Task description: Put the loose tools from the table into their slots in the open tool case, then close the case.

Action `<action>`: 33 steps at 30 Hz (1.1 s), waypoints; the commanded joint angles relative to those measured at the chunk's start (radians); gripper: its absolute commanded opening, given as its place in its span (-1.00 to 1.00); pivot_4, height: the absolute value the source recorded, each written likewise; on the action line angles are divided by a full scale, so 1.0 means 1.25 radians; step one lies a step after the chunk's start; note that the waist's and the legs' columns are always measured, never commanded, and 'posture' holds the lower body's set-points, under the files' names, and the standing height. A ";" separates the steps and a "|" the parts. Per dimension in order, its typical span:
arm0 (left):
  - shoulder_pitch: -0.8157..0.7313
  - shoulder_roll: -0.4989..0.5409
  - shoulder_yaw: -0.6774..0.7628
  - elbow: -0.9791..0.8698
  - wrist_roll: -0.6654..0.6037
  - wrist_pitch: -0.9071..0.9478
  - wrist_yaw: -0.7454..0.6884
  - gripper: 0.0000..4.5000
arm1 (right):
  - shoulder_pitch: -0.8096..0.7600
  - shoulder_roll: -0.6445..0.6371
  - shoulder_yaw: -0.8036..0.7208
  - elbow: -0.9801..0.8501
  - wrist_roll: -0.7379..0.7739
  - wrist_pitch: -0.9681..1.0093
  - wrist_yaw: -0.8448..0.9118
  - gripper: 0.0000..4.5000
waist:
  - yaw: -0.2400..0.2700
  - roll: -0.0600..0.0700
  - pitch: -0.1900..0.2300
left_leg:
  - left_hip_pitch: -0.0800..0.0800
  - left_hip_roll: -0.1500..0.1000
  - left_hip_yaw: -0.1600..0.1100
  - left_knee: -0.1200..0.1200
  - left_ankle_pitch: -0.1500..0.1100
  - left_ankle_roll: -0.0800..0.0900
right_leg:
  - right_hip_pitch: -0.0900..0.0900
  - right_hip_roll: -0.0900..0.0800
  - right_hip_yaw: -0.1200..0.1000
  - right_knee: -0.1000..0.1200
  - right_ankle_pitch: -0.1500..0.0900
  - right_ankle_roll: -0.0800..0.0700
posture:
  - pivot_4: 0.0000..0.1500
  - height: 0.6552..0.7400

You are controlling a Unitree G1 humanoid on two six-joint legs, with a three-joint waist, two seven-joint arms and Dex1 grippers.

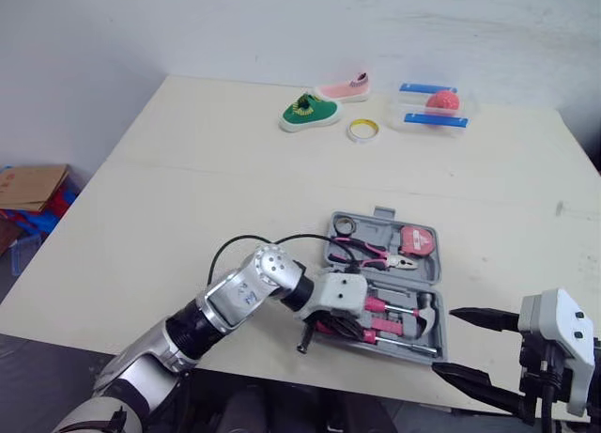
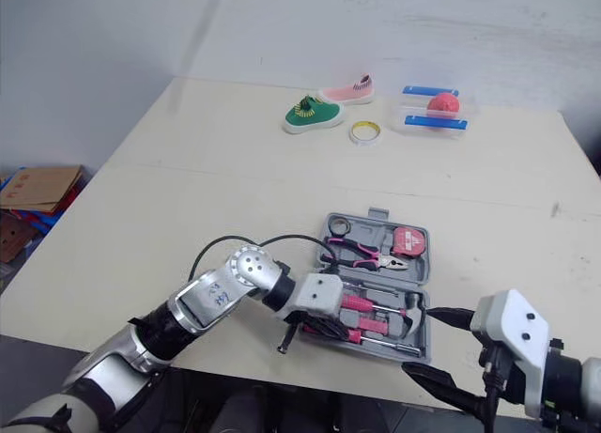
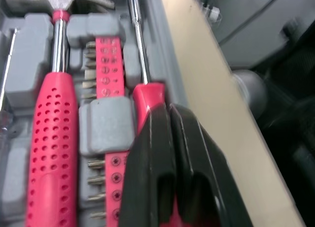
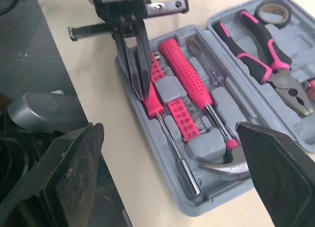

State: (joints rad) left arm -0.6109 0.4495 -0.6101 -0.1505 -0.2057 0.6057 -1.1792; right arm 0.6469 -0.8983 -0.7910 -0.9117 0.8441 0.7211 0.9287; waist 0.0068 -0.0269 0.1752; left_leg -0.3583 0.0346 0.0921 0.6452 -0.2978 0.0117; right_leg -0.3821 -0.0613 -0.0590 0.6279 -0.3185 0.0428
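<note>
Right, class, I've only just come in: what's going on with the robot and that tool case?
The left gripper, fingers together, has its tips on the screwdriver handle in the open case, seemingly pressing it into its slot. The hammer and pliers already lie in theirs. The right gripper hovers open by the case's near corner.
</note>
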 commanded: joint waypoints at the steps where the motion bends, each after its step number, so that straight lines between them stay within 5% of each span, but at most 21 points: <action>1: 0.059 0.093 0.218 -0.080 -0.157 0.009 -0.066 -0.98 | -0.018 0.031 0.016 0.109 -0.081 -0.046 -0.027 1.00 | -0.006 0.000 0.001 | 0.000 0.000 0.000 0.000 0.000 -0.001 | -0.003 0.000 0.000 0.001 0.000 0.000 | 1.00 0.77; 5: 0.104 0.200 0.315 -0.112 -0.230 0.045 -0.108 -0.98 | -0.048 0.041 0.049 0.219 -0.189 -0.102 -0.052 1.00 | -0.003 0.004 0.003 | -0.008 -0.001 0.000 0.002 0.001 -0.002 | -0.013 -0.002 0.000 0.007 0.000 0.000 | 1.00 0.77; 11: 0.063 0.184 0.311 0.095 -0.101 -0.080 -0.010 -0.98 | -0.130 0.025 0.152 0.341 -0.289 -0.133 -0.077 1.00 | 0.014 0.006 0.004 | -0.008 -0.003 0.000 0.002 0.001 -0.001 | -0.013 -0.003 0.000 0.007 0.001 0.001 | 1.00 0.77; 14: 0.004 0.107 0.265 0.236 -0.024 -0.124 0.051 -1.00 | -0.215 0.007 0.257 0.414 -0.335 -0.154 -0.069 0.43 | 0.014 0.006 0.005 | -0.009 -0.004 0.001 0.003 0.002 0.001 | -0.012 -0.003 0.000 0.005 0.002 0.002 | 1.00 0.77; 20: -0.029 0.042 0.210 0.288 0.040 -0.150 0.066 -1.00 | -0.317 -0.010 0.372 0.507 -0.386 -0.191 -0.035 -0.88 | 0.010 0.006 0.005 | -0.011 -0.003 0.002 0.003 -0.001 0.002 | -0.013 -0.003 0.000 0.002 0.004 0.005 | 1.00 0.77; 21: -0.031 0.032 0.207 0.296 0.044 -0.154 0.070 -1.00 | -0.335 -0.008 0.385 0.513 -0.388 -0.193 -0.032 -0.98 | 0.010 0.006 0.005 | -0.011 -0.003 0.003 0.002 -0.001 0.002 | -0.013 -0.003 -0.001 0.002 0.004 0.005 | 1.00 0.77; 33: -0.048 -0.079 0.183 0.303 0.083 -0.133 0.122 -1.00 | -0.442 0.010 0.479 0.516 -0.396 -0.194 -0.024 -0.98 | 0.011 0.006 0.005 | -0.011 -0.003 0.002 0.005 0.000 0.003 | -0.012 -0.004 -0.001 0.003 0.006 0.006 | 1.00 0.77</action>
State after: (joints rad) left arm -0.6591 0.3537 -0.3750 0.2494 -0.1078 0.4322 -1.0267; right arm 0.1060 -0.8913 -0.1998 -0.2441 0.3514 0.4883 0.8879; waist 0.0205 -0.0191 0.1812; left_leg -0.3713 0.0304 0.0952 0.6510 -0.2980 0.0154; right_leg -0.3970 -0.0663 -0.0604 0.6314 -0.3104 0.0503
